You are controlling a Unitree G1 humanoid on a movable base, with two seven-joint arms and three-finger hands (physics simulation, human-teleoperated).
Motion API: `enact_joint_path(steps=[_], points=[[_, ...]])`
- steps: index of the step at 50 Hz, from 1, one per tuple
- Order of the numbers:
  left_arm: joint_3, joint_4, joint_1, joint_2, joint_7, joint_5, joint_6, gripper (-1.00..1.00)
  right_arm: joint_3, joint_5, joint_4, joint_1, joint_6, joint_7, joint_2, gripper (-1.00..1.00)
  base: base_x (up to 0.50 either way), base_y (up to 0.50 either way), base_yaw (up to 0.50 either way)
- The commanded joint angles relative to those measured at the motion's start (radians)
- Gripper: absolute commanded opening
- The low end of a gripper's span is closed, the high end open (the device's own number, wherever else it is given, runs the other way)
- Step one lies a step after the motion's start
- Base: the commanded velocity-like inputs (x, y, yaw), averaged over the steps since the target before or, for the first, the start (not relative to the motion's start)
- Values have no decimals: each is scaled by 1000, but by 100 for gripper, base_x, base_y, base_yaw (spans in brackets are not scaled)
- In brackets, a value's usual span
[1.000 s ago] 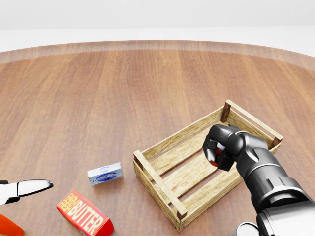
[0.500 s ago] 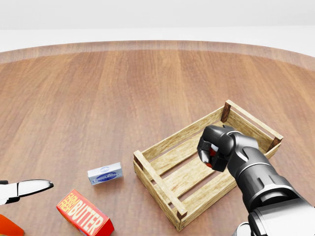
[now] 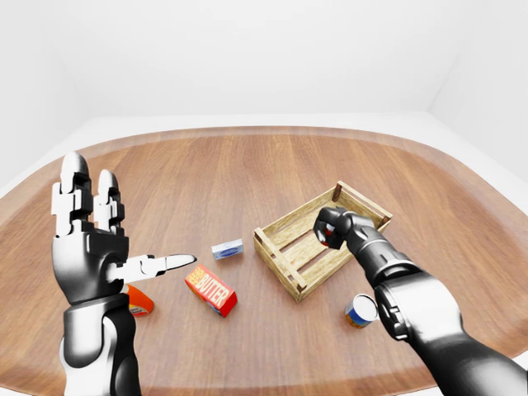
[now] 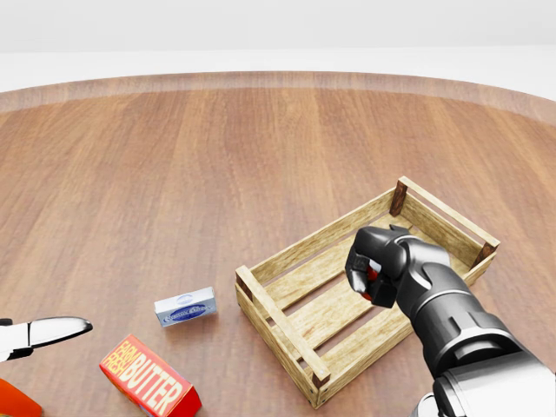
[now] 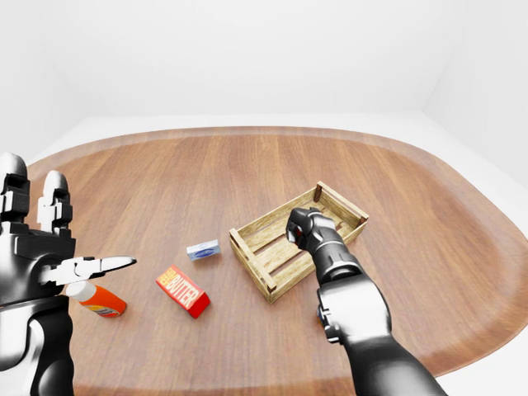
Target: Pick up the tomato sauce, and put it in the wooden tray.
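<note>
The right hand [image 4: 375, 271] is curled tight into a fist over the wooden tray [image 4: 287, 326], and a sliver of red and white shows between its fingers [image 4: 365, 256]. I take that to be the tomato sauce [image 4: 372, 276], clamped inside the grip and almost wholly hidden; how much of it is enclosed cannot be told. The fist hangs over the tray's slatted floor, inside the rim, toward the right half as the head view shows it.

The step in hand looks like the release. To do it well, lower the fist until the sauce is close to the slats, keep it clear of the side rails, then ease the fingers apart so the thing settles rather than drops and rolls.

Outward from there, the left hand [image 3: 89, 247] is raised with fingers spread wide, holding nothing. On the tabletop [image 4: 174, 156] to the tray's left lie a small blue-and-white packet [image 4: 185, 307], a red butter box [image 4: 149, 376] and an orange-capped bottle [image 5: 97, 300]; a tin can [image 3: 360, 311] sits near the right forearm.
</note>
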Motion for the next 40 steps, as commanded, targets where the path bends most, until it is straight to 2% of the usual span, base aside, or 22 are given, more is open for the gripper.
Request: enact_joint_path(steps=[1,40], points=[[7,3,-4,3,0,-6,0,100,0,-33,-3,1,11,-9,5,-100,0,0,0],[17,-4,-3,6,1,-16,0,100,-5,-29,6,31,5,-34,24,-100,0,0,0]])
